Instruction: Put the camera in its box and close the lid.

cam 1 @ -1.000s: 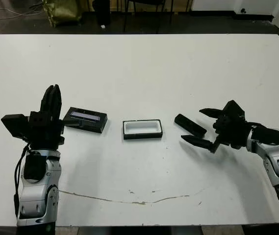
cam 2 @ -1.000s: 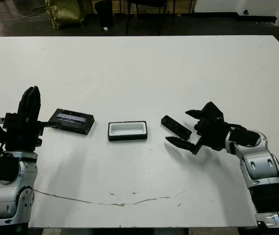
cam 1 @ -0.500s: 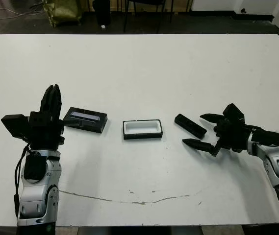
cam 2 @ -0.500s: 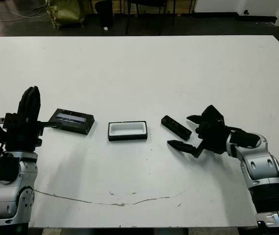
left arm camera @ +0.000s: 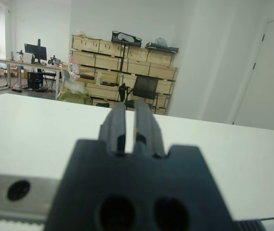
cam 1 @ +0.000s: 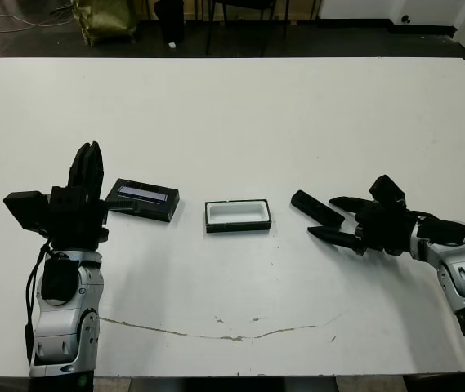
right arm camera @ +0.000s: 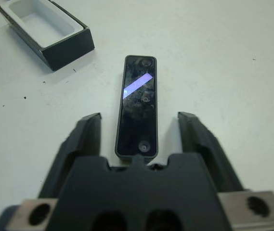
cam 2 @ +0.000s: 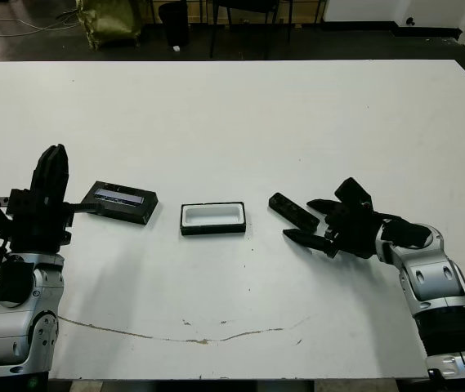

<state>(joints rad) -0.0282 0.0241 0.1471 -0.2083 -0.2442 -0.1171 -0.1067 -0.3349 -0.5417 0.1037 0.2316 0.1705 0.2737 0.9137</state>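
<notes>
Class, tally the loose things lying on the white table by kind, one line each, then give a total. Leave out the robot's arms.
Camera: 1
Box: 1
Lid: 1
Total: 3

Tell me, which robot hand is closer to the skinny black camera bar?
The right. The right gripper has its open fingers on either side of the slim black camera bar. The left gripper stands far off, beyond the white-lined box and flat black lid.
</notes>
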